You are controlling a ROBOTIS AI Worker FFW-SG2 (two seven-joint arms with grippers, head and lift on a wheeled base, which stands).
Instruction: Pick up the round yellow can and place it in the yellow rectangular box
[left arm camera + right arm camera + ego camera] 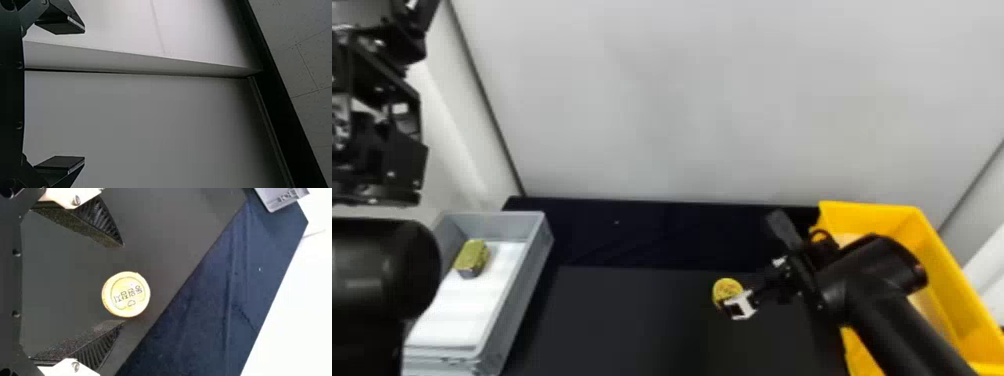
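The round yellow can [727, 291] stands on the dark table, with my right gripper [739, 304] right at it in the head view. In the right wrist view the can [126, 294] is by the tips of the right gripper [123, 282], which is open; the can is nearer the lower finger. At the right, partly behind the right arm, is the yellow rectangular box [944, 270]. My left arm is parked high at the left edge, and its gripper [84, 94] is open with nothing between the fingers, facing a pale wall.
A grey tray [524, 285] at the left holds a yellow-topped block-shaped item [472, 257] on white sheets [463, 305]. A pale wall [682, 100] rises behind the dark table [612, 320]. The right forearm crosses over the near side of the yellow box.
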